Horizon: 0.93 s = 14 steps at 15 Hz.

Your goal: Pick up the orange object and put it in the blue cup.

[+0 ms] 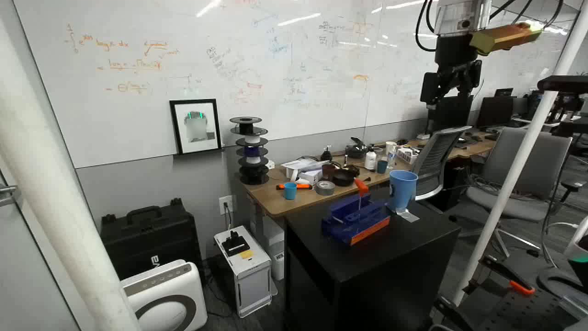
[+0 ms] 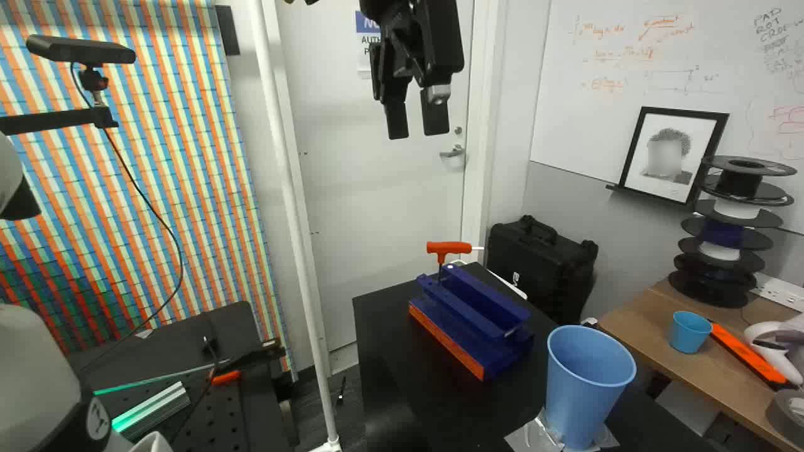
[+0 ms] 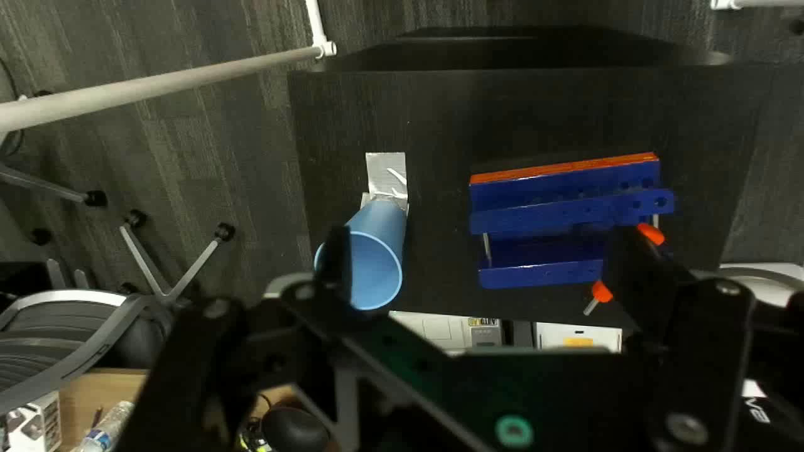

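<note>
The hand [image 2: 416,123] is up high, spread wide, and holds nothing. The orange T-handle hex key [image 2: 449,248] is below the hand, standing up in the dark blue tool holder [image 2: 477,314]. In the wrist view, one finger [image 3: 635,276] hides the middle of the key's handle, and the other finger [image 3: 338,260] hides a bit of the light blue cup [image 3: 377,260], which is below the hand too.

That could be trouble. If the hand went straight down, a finger might bonk the handle, so I think it needs to scoot over first, until the key is under its gap. The handle sits at a slant to the way the fingers close, so a pinch could twist it and make it slip. If the key is tight in its hole, the holder might come up too. If the lift is too low, the key could bang the cup, or the wide handle could catch on the rim. Silver tape [image 3: 386,172] at the cup's foot should help it not tip.

The handle is near one edge of the black cabinet [image 3: 540,113], and the cup has an edge near it too. Below the hand, between cup and holder, is open room. A white pole [image 3: 163,81] is past the cup, well apart from the hand.
</note>
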### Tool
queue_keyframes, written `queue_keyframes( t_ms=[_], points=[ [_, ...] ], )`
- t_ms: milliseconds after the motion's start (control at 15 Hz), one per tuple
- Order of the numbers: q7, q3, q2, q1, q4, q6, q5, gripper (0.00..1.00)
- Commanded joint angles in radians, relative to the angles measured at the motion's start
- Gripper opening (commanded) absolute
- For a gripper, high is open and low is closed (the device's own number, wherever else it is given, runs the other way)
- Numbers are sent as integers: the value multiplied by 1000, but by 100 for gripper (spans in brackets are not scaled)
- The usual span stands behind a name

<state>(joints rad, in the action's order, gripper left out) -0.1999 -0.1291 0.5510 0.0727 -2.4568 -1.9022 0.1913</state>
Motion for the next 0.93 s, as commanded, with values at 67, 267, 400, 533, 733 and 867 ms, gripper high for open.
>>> queue_keyframes(
  t_ms=[67, 267, 400, 533, 733, 867],
  points=[
    [-8, 16, 0, -19, 13, 3, 8, 100],
    [-8, 15, 2, -19, 19, 3, 8, 100],
    [-8, 15, 2, -19, 19, 3, 8, 100],
    [-8, 15, 2, -19, 19, 3, 8, 100],
    [-14, 16, -43, -20, 26, -74, 11, 100],
    [-21, 17, -123, -27, 41, -210, -2, 100]
  ],
)
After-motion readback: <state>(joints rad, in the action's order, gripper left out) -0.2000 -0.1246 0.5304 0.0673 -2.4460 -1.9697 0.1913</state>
